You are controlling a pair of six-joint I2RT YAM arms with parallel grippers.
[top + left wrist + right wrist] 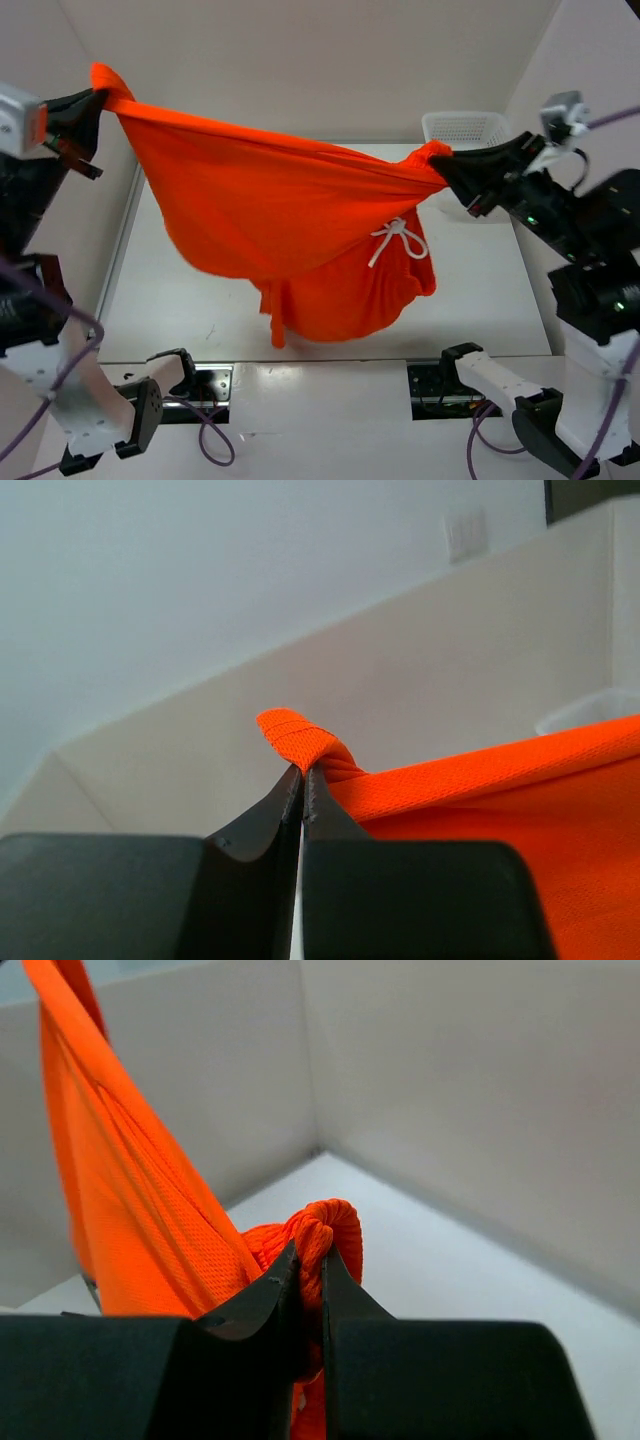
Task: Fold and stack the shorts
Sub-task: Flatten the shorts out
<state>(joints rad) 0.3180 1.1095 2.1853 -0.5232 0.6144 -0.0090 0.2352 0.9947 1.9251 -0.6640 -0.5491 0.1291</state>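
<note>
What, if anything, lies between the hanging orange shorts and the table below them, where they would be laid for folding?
Nothing visible does. The left hand and right hand hold the shorts stretched over bare table; the white basket sits aside at the far right.

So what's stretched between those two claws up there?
The shorts: the left gripper pinches one end, the right gripper the other, and the orange cloth sags between them, its drawstring dangling. The top view shows it best.
</note>
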